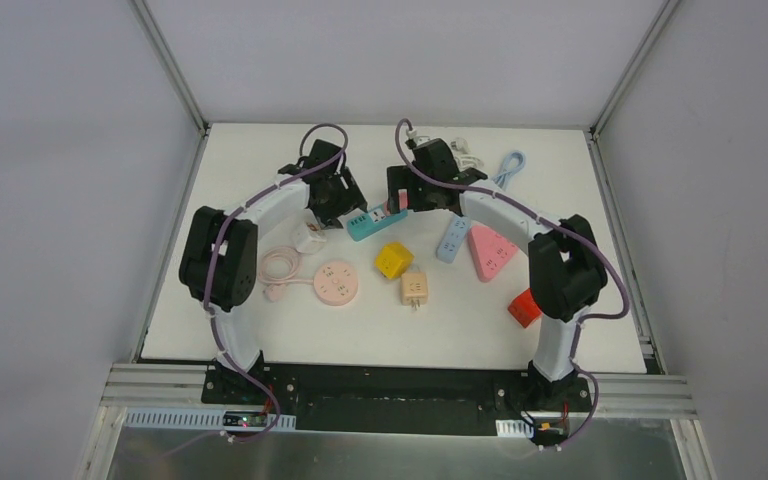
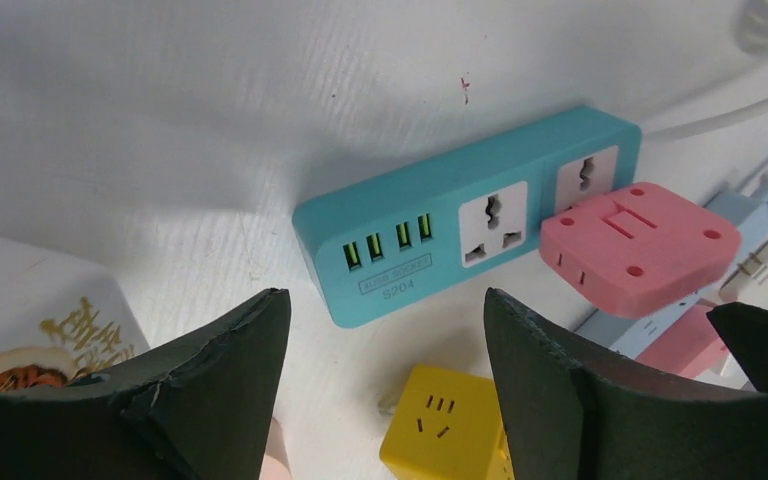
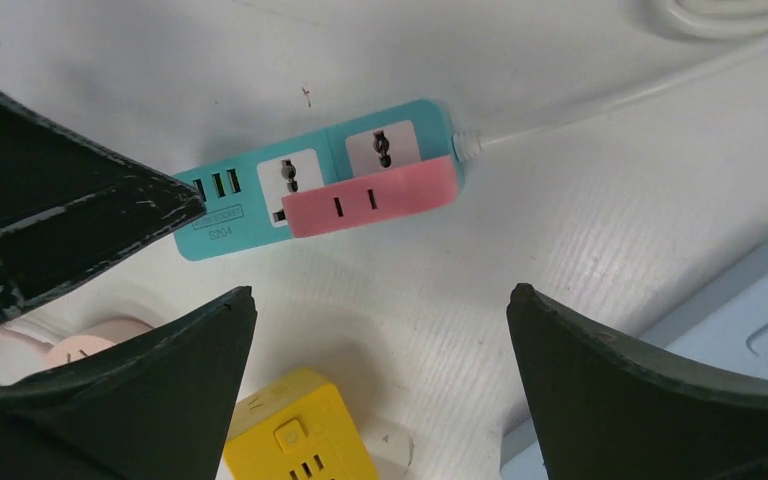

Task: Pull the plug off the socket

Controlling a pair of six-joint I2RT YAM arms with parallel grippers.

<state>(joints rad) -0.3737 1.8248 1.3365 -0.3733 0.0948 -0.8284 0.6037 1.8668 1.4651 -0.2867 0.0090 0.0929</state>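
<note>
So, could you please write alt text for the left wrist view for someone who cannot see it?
A teal power strip lies on the white table, a pink adapter against its near right end. The left gripper hangs open in front, a yellow cube socket showing between its fingers.

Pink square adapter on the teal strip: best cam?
Left wrist: pink square adapter close, whole top face visible. Right wrist shows only its side edge; top external, just a pink sliver.

R hand (image 3: 380, 292) spread; pink plug (image 3: 370, 200) touching socket (image 3: 250, 228).
</note>
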